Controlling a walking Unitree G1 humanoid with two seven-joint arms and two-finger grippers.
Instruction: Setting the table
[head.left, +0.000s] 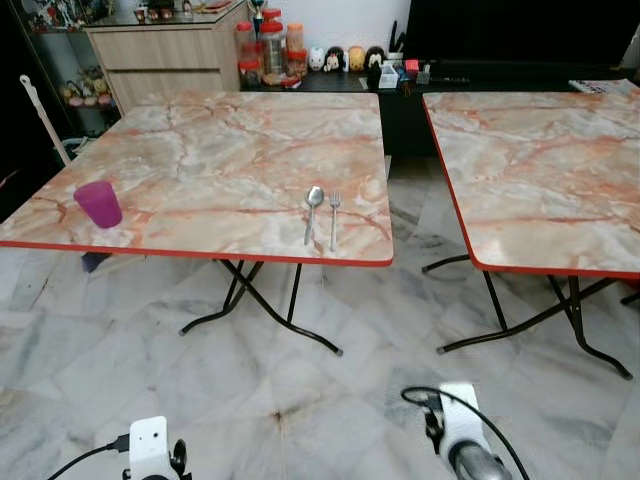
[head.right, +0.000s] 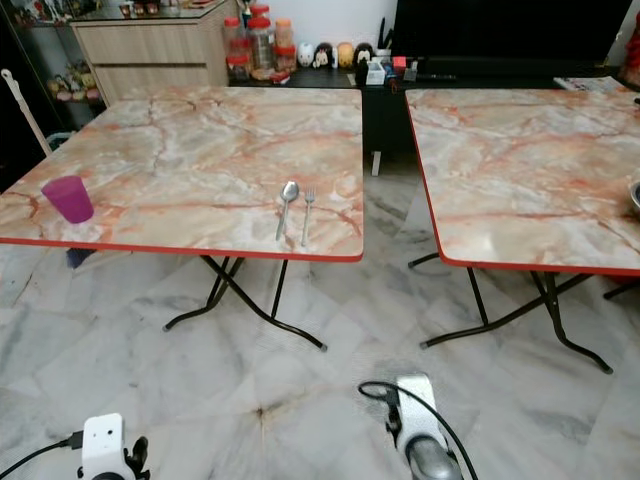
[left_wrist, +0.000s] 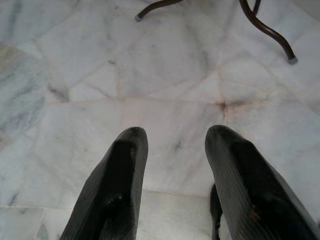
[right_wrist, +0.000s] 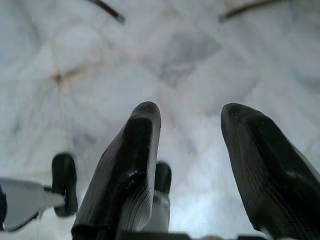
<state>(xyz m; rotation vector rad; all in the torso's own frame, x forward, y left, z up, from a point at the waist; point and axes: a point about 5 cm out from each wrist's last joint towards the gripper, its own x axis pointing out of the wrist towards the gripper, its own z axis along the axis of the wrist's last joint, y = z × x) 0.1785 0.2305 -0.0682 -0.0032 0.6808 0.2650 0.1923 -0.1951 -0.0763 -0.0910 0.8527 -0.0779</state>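
Spoon (head.left: 313, 212) beside fork (head.left: 334, 219)

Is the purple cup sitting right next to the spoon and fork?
No, the purple cup stands near the table's left front corner, while the spoon and fork lie together near its right front edge.

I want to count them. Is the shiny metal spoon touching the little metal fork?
Apart. The left eye view shows marble tabletop between the metal spoon and metal fork.
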